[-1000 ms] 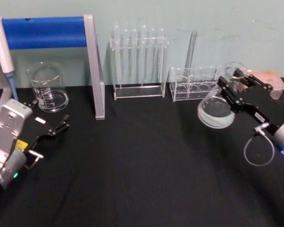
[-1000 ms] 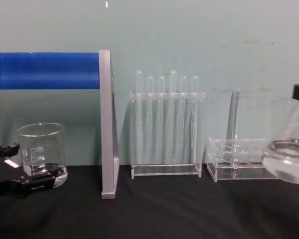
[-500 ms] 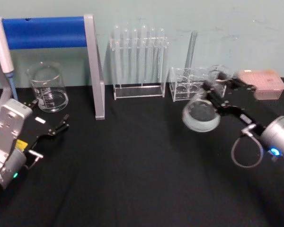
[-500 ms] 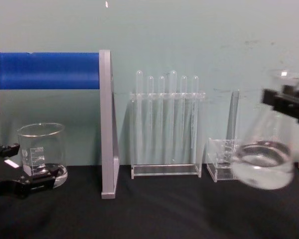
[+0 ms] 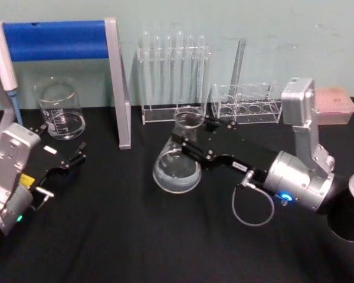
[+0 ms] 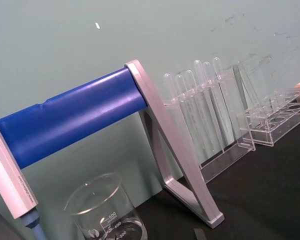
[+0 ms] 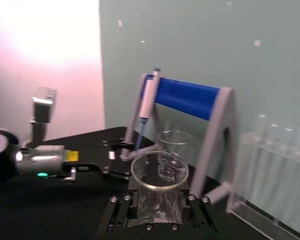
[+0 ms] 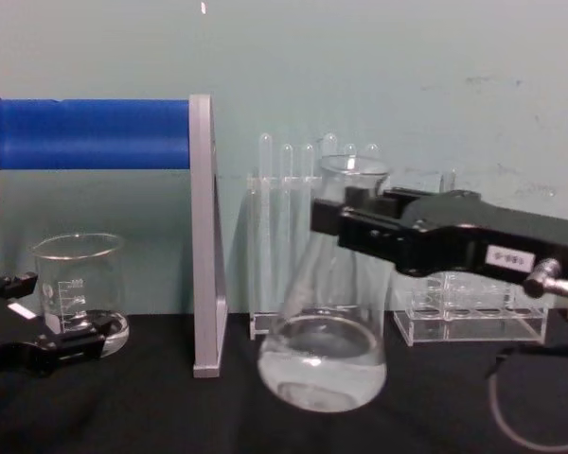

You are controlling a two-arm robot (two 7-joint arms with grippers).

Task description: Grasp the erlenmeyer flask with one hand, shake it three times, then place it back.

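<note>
My right tool [image 5: 196, 137] gripped the erlenmeyer flask [image 5: 176, 171] by its neck at desk [image 5: 135, 236] centre. My left tool [image 5: 68, 162] sat at 8 o'clock, jaws apart.

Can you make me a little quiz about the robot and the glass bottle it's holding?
1. True or false: the right gripper holds the flask by its round bottom.
2. What is inside the flask? A) clear liquid B) blue beads C) nothing
3. Fill in the gap: the left gripper sits open near the glass ____.

Key: 1 false, it grips the neck. 2 A. 3 beaker.
</note>
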